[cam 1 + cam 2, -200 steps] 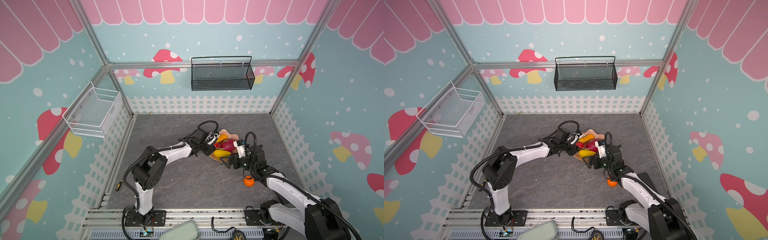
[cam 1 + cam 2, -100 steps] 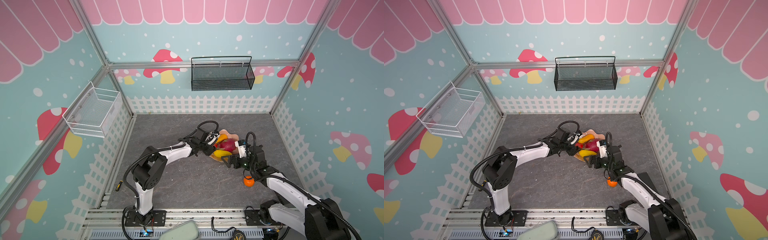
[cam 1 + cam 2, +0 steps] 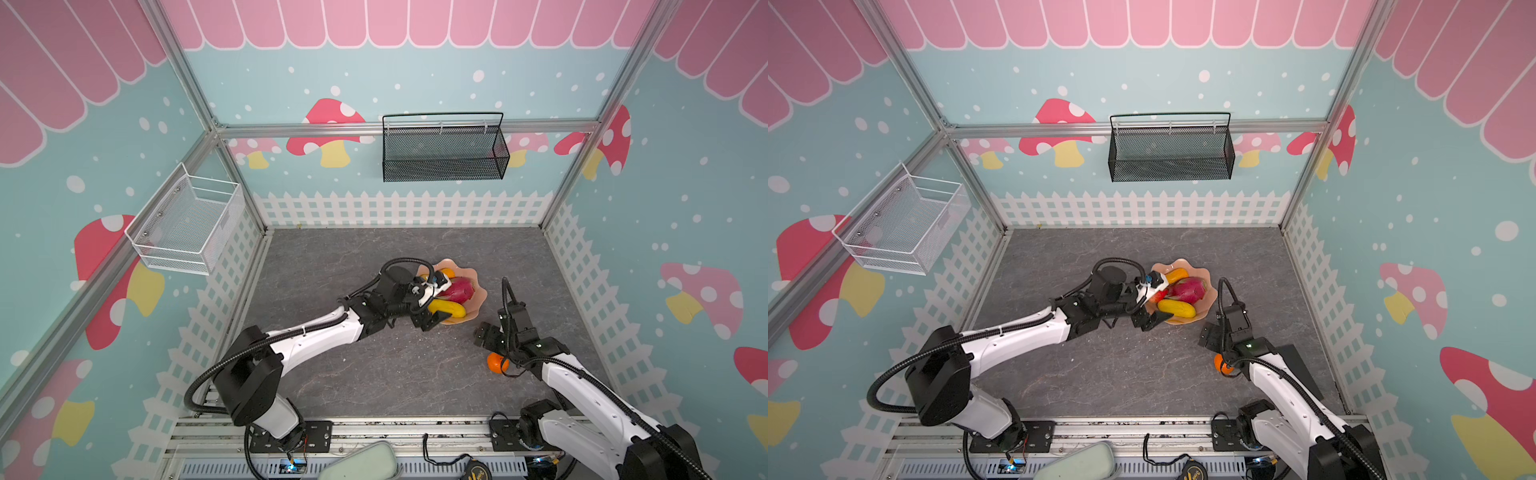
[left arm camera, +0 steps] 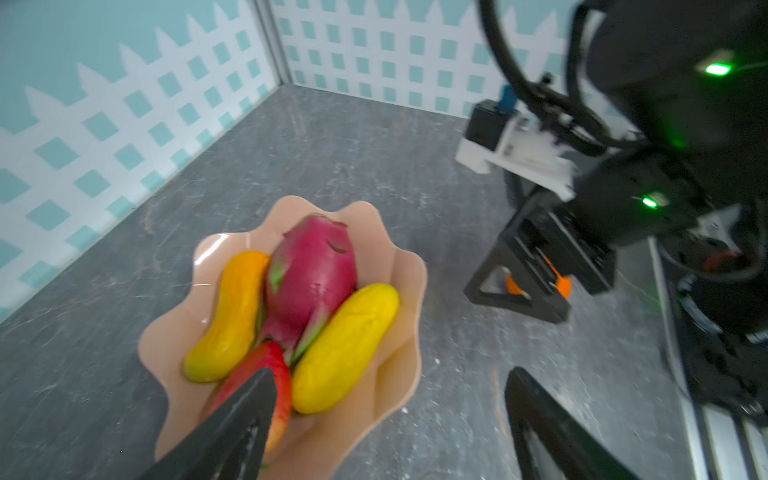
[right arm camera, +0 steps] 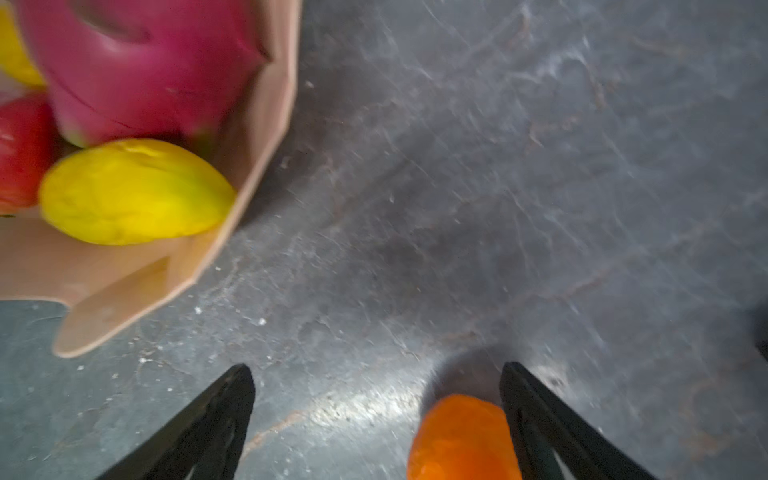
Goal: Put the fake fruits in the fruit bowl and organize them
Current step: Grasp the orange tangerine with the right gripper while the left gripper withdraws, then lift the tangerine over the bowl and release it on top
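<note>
Nearest us, the orange [image 3: 496,363] sits on the counter [image 3: 374,374], last fruit out, right fingers [image 5: 540,424] spread wide over it, one just beside it, gripping nothing. Next call: drop, close, carry it across. Further on, left fingers [image 4: 249,415] gape empty at the bowl [image 4: 399,365] rim by the strawberry [image 4: 278,374]; dragon fruit [image 4: 311,270] and two yellow fruits [image 4: 345,345] crowd it, and those fingers block the near side.

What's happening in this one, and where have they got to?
Two robot arms are filling the peach scalloped fruit bowl. The dragon fruit, two yellow oblong fruits and the strawberry lie in it. The left gripper stands open at the bowl's edge, holding nothing. The round orange lies on the grey table outside the bowl, by the open right gripper, not gripped.
</note>
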You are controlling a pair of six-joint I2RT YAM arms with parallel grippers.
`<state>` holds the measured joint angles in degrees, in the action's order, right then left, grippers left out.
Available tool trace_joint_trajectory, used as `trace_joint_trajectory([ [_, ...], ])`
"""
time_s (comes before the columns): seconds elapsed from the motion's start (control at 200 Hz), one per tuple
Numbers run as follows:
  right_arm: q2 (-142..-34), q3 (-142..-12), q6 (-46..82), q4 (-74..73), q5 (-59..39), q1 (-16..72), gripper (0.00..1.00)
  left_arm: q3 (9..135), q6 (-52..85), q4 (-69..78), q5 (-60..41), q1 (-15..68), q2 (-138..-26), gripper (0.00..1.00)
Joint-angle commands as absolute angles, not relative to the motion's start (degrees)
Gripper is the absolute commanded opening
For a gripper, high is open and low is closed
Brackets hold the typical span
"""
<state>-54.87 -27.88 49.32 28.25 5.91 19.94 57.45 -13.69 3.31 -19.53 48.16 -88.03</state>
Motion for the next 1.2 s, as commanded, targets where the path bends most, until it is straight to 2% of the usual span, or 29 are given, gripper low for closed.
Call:
trace_joint_trajectory([
  [0.0, -53.9, -29.1, 57.1, 36.8, 12.3, 22.4, 0.96, 51.4, -14.6, 8.4, -23.4, 49.0, -85.8, 0.99],
  [0.225, -54.9, -26.7, 59.7, 37.8, 11.0, 23.2, 0.94, 49.0, -19.7, 5.4, -21.8, 49.7, -83.3, 0.99],
  [0.34, -54.9, -25.7, 59.5, 36.6, 10.2, 23.3, 0.82, 48.1, -20.1, 7.1, -20.6, 49.7, -82.9, 0.99],
  [0.52, -57.8, -24.8, 58.4, 35.9, 7.7, 23.3, 0.74, 47.1, -19.5, 9.5, -18.4, 49.7, -82.5, 0.99],
  [0.635, -57.1, -24.7, 58.1, 34.7, 8.1, 23.3, 0.59, 45.4, -19.1, 13.2, -15.5, 49.6, -81.2, 0.99],
  [0.691, -56.7, -25.9, 57.2, 34.3, 8.8, 23.3, 0.55, 45.1, -18.5, 14.5, -13.3, 49.2, -80.8, 0.99],
  [0.881, -60.9, -36.6, 49.7, 34.7, 10.9, 23.3, 0.52, 47.1, -12.7, 13.4, -4.3, 45.2, -81.4, 0.99],
  [1.046, -67.7, -47.5, 40.6, 32.2, 11.3, 23.1, 0.52, 48.6, -5.3, 12.8, -6.4, 40.1, -82.0, 0.99],
  [1.196, -77.0, -55.7, 32.5, 27.7, 8.0, 22.3, 0.51, 47.6, -2.5, 16.2, -6.9, 39.3, -82.2, 0.99],
])
